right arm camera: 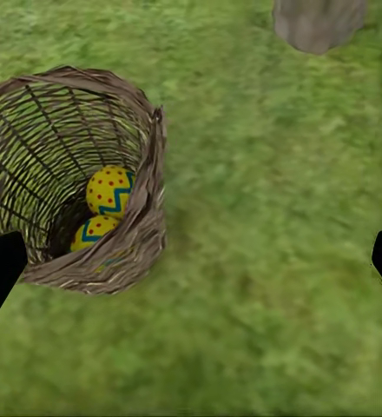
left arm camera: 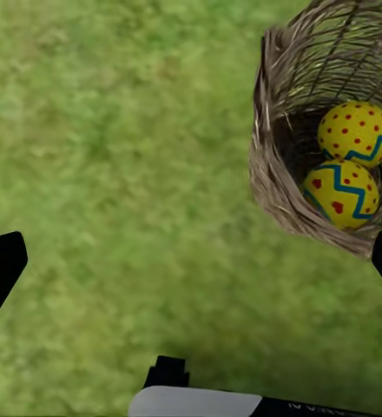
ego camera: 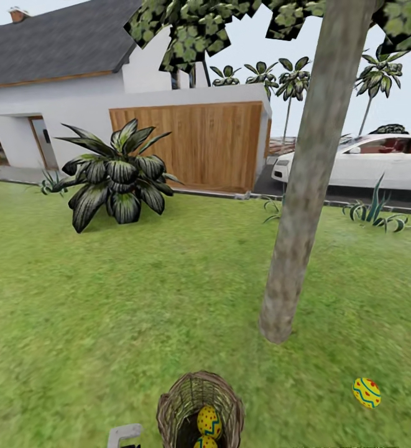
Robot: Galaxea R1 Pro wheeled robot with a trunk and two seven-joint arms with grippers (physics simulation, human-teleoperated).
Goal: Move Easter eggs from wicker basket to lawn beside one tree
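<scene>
Head view: wicker basket (ego camera: pixel 200 407) on the lawn (ego camera: pixel 106 311), mouth up, near the tree (ego camera: pixel 301 205).
Eggs in basket: two (ego camera: pixel 209 422), upper one standing long axis upright.
Third egg (ego camera: pixel 367 392): on grass right of the trunk, long axis tilted.
Left gripper (left arm camera: pixel 191 265): fingers spread wide, empty.
Right gripper (right arm camera: pixel 191 261): fingers spread wide, empty.
</scene>
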